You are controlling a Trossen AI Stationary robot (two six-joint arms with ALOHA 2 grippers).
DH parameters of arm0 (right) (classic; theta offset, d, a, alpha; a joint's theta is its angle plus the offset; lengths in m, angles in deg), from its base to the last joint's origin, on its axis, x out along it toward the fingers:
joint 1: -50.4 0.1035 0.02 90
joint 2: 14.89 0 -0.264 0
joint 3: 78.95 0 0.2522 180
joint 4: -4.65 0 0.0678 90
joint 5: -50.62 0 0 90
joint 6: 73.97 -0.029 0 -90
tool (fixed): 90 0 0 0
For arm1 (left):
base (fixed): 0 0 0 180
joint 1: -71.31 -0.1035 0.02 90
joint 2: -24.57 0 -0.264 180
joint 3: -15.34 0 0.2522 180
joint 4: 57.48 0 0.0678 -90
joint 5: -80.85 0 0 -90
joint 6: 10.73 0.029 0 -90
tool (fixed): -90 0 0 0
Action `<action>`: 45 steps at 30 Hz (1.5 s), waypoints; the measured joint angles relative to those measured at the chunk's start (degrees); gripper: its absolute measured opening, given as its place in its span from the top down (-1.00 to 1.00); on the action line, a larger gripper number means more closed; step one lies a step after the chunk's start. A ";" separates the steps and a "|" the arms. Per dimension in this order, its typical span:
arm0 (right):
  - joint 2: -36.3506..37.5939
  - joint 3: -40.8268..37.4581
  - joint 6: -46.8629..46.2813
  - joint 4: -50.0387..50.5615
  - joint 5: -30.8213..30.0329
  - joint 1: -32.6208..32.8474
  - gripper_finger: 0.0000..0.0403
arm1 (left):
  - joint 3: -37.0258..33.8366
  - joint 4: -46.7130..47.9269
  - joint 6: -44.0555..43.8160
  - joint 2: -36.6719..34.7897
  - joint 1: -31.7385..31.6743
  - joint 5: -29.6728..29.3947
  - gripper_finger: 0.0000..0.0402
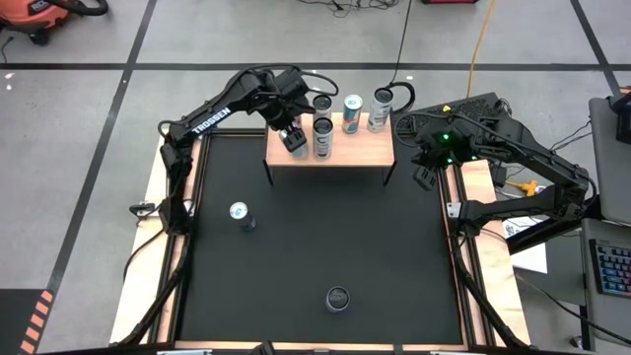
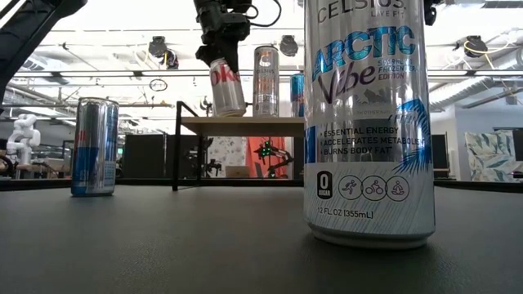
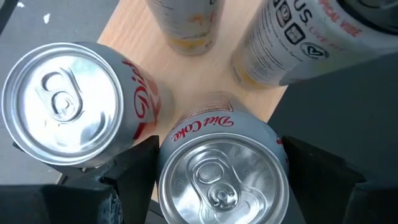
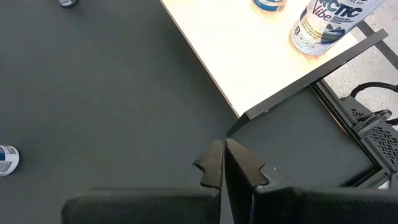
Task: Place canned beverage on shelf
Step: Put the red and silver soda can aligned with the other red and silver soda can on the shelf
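- Silver aluminium with red script reading "Diet Coke": this canned beverage (image 3: 221,180) sits clamped between the two dark fingers (image 3: 134,171) of the left end effector (image 1: 294,138), which are closed about halfway around its sides.
- In the low view the held can (image 2: 226,86) hangs tilted, its base right at the shelf top; whether it touches cannot be told.
- Light wood forms the shelf (image 1: 365,148), on thin black legs at the twelve o'clock edge of the black worktop (image 1: 325,247).
- A second Diet Coke can (image 3: 74,102) stands just beside the held one, at the shelf's nine o'clock end.
- More cans stand toward the shelf's three o'clock side: a pale tall can (image 1: 322,136) next to the held one, a blue-topped can (image 1: 353,108), and a white can (image 1: 380,108) reading "Arctic Vibe" in the right wrist view.
- On the worktop at nine o'clock stands a blue-and-silver can (image 1: 241,215).
- At six o'clock stands a tall white Celsius can (image 2: 369,122), labelled "Arctic Vibe", "Essential Energy", "Accelerates Metabolism", "Burns Body Fat", "12 FL OZ (355mL)".
- The right end effector (image 4: 222,163) waits at the shelf's three o'clock corner, fingers pressed together on nothing.
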 joint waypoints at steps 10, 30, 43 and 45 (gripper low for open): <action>0.02 0.00 -0.19 0.00 0.00 0.00 1.00 | 0.00 0.80 0.02 0.00 0.11 -0.01 -0.51; 0.02 0.00 -0.03 0.00 0.00 0.02 1.00 | 0.00 2.04 0.00 0.00 0.11 -1.73 -0.51; 0.00 0.00 -0.01 0.00 0.00 0.00 1.00 | 0.00 1.97 0.02 0.00 0.11 -3.78 -0.51; 0.00 0.00 -0.01 0.00 0.00 0.02 1.00 | 0.00 1.81 0.22 0.00 0.11 -3.79 -0.51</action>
